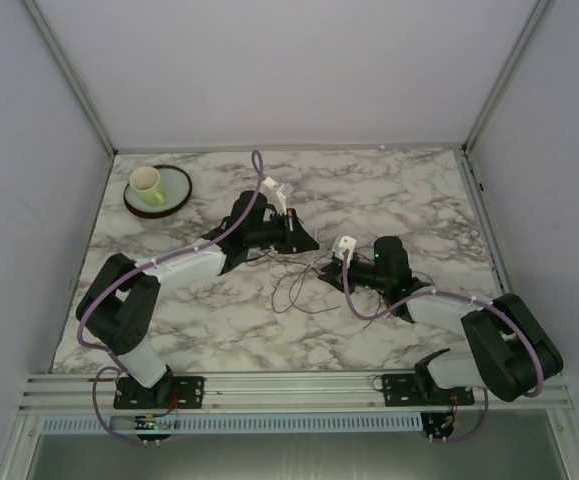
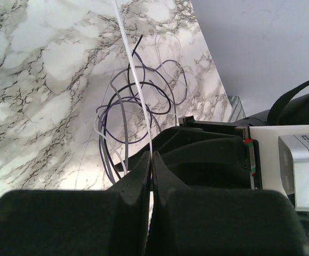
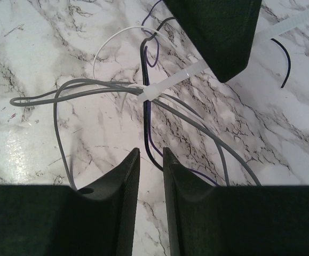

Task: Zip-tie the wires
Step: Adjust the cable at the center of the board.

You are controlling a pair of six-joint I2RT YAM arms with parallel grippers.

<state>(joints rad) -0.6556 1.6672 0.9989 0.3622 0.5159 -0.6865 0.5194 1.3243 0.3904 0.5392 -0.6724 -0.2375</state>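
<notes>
one loose tangle, the wires (image 1: 294,280), lies mid-counter (image 1: 399,190) in the top view, between your left end effector (image 1: 309,243) and right end effector (image 1: 327,268).

left wrist view: the left is clamped on the white zip tie (image 2: 136,85) tail.

right wrist view: the tie already circles the wires. the right stands narrowly parted, empty, just short.

judged step: cinching. next, steady the bundle at the tie's head while you pull the tail.

Marbled white-grey tabletop (image 1: 389,190) under the right pincer (image 1: 330,268). Plain pale walls (image 1: 299,70) ahead of it and on either side. Aluminium rail (image 1: 299,385) behind it.
</notes>
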